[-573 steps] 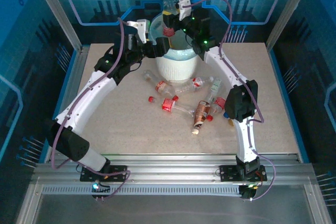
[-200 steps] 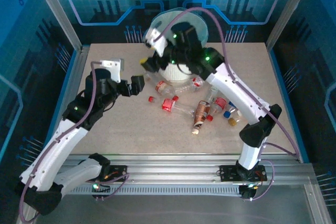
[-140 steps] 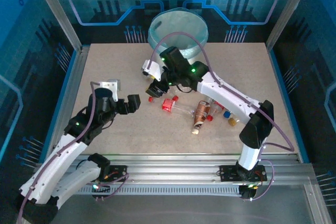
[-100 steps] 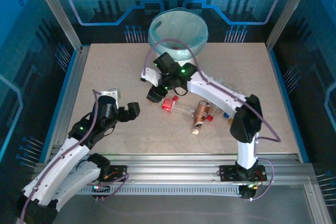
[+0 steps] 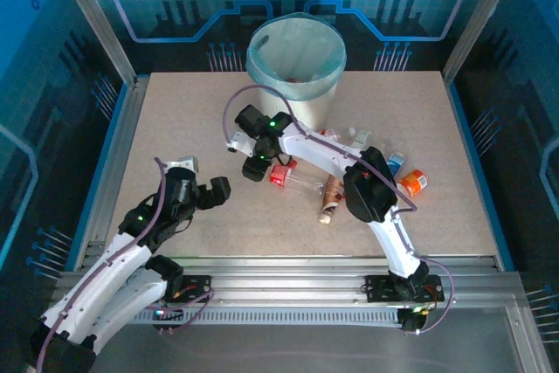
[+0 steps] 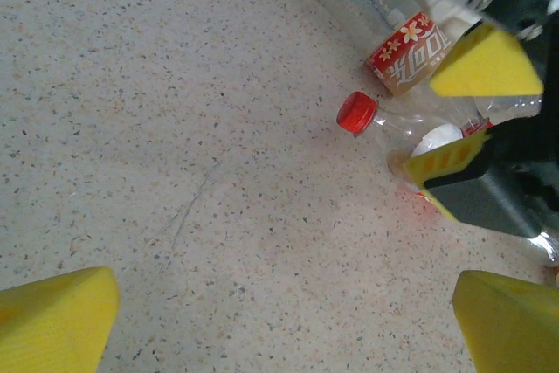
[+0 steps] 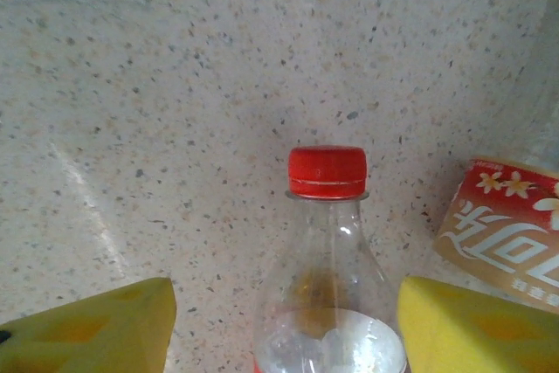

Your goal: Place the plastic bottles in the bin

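Right pincer (image 7: 281, 325) lowered from bin (image 5: 307, 109), spread astride lying bottle (image 7: 327, 251), cap (image 7: 327, 171) pointing away

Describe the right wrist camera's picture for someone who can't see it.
A clear plastic bottle with a red cap lies on a speckled table between the open yellow fingers of the right gripper. To its right is a second bottle with a red flowered label.
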